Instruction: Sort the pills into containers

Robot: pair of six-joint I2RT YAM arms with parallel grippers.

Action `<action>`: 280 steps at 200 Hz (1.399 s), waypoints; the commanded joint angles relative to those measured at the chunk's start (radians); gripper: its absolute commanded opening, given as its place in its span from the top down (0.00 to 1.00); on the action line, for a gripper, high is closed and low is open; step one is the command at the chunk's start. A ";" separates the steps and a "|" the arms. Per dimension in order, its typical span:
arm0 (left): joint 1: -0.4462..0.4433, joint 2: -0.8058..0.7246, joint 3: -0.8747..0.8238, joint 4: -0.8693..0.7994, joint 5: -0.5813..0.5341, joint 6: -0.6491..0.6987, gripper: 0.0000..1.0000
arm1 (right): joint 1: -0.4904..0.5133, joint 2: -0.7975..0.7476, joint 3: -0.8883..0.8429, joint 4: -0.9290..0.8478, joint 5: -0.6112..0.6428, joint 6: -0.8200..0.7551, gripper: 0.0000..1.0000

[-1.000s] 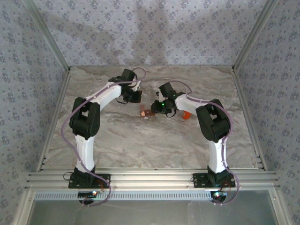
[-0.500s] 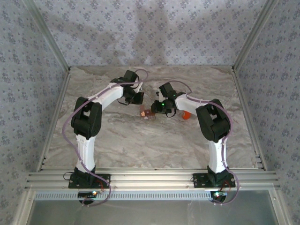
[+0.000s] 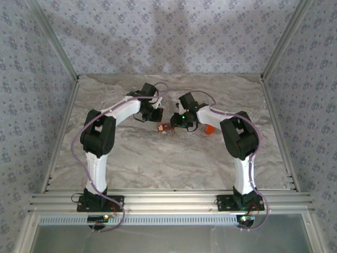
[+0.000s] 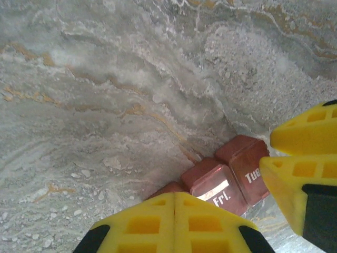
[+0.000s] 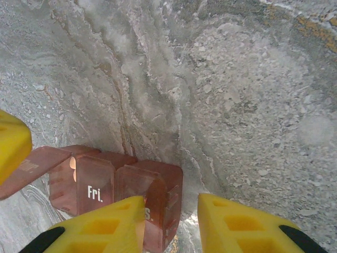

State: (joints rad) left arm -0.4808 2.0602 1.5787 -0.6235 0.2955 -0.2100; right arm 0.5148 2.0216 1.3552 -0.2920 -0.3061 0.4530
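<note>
Left gripper (image 3: 156, 116) moved nearer containers (image 3: 165, 127) (one compartment (image 4: 167, 188) partly hidden).

Containers (image 3: 165, 127) sit btwn L claw (image 3: 153, 115) & R claw (image 3: 179, 120), orange bottle (image 3: 209, 129) beside R arm (image 3: 239, 137).

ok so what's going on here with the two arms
Both arms are bent over the pill containers, a reddish-brown strip in the middle of the table. The right gripper sits at one end of the strip with its fingers apart and is not clamped on it. The left gripper is shut and hovers close over the other end, where one lid looks flipped open. An orange bottle sits just beside the right arm.
</note>
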 commanded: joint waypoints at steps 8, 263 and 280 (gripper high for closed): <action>-0.010 -0.078 -0.016 0.020 0.018 -0.009 1.00 | -0.007 0.019 0.016 -0.018 0.021 0.002 0.67; -0.059 -0.138 -0.165 0.086 0.050 -0.051 1.00 | -0.012 0.030 0.021 -0.023 0.038 0.006 0.69; -0.059 -0.138 -0.176 0.094 0.048 -0.052 1.00 | -0.012 0.031 0.022 -0.023 0.036 0.006 0.69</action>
State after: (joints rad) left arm -0.5331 1.9690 1.4162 -0.5411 0.3267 -0.2550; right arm 0.5098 2.0235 1.3586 -0.2886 -0.3012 0.4538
